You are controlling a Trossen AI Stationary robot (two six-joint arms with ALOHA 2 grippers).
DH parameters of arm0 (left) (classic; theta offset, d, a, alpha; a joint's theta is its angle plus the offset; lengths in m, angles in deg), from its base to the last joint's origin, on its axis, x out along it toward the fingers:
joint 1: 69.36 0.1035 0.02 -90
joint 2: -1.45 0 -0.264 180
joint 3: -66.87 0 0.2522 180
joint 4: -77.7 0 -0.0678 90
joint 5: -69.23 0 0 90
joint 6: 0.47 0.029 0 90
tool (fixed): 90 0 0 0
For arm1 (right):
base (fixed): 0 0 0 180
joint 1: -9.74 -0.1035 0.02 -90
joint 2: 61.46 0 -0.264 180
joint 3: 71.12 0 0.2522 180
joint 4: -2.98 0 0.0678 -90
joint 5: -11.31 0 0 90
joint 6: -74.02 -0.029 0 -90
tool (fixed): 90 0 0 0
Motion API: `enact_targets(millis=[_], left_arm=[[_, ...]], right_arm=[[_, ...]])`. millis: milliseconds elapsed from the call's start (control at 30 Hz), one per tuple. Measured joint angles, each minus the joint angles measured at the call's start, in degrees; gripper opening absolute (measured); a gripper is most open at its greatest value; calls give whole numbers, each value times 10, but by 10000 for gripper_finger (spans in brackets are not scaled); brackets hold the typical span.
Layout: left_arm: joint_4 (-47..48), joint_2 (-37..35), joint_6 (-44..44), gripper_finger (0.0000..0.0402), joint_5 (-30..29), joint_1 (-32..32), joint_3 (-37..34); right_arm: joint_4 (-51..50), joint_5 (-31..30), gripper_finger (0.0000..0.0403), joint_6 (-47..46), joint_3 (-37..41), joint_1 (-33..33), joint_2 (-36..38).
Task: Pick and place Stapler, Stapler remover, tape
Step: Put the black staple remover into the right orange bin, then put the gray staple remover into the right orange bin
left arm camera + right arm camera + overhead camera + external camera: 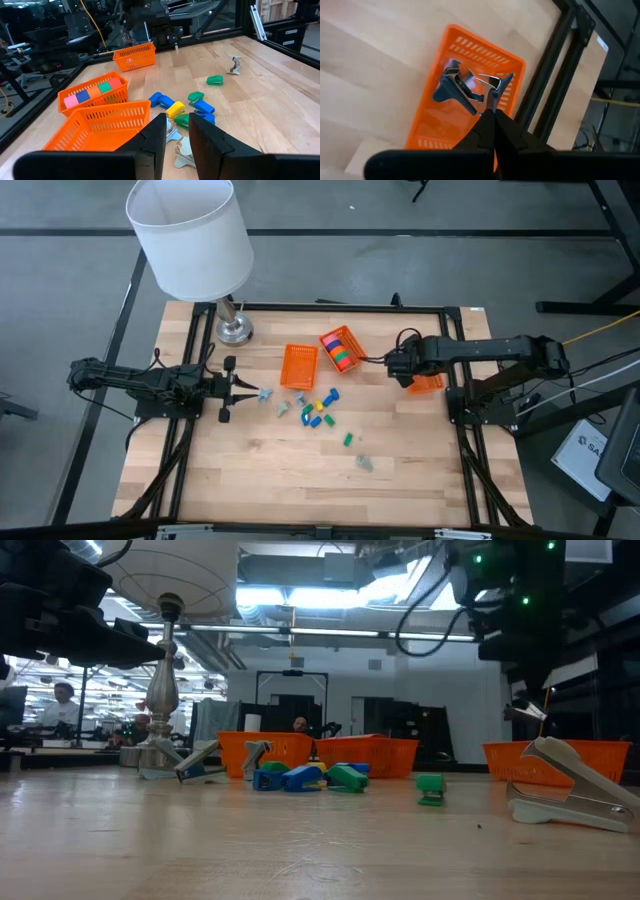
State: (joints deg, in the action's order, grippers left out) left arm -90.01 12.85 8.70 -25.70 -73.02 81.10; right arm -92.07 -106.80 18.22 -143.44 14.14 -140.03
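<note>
My left gripper (176, 137) (243, 391) is open and well above the table. Its fingers are above and short of two grey staple removers (181, 152) (266, 395) lying on the wood. Small blue, yellow and green staplers (175, 108) (318, 411) lie just beyond them. Coloured tape rolls (93, 93) (340, 350) sit in an orange basket. My right gripper (491, 111) (400, 367) is shut on a staple remover (494, 84) above the right orange basket (470, 55) (427, 384), where another remover (453, 88) lies. One more remover (363, 463) (570, 790) rests near the table's near side. My right gripper pinches the staple remover by a thin metal edge (489, 99) between its two fingertips, coming from above and pointing down. The remover hangs below the fingers (527, 712), lifted clear above the right basket's floor.
An empty orange basket (299, 365) (102, 125) stands beside the tape basket. A lamp with a white shade (190, 235) has its metal base (235, 330) at the far left of the table. A black frame (455, 340) borders the table.
</note>
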Motion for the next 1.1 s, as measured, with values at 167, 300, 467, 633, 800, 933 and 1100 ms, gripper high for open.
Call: enact_targets(millis=[167,300,467,633,800,933,1100], left_arm=[[0,0,0,79,0,0,0],[0,0,0,77,0,0,0],[0,0,0,79,0,0,0],[0,0,0,77,0,0,0],[0,0,0,79,0,0,0],[0,0,0,78,0,0,0],[0,0,0,78,0,0,0]], right_arm=[[37,-4,0,-10,40,25,0],[80,-4,0,-10,69,44,0],[149,-3,0,-10,101,58,0],[180,1,3,-8,113,69,-5],[188,2,20,-8,113,74,-12],[188,3,27,-7,113,74,-12],[191,21,29,46,105,74,-12]])
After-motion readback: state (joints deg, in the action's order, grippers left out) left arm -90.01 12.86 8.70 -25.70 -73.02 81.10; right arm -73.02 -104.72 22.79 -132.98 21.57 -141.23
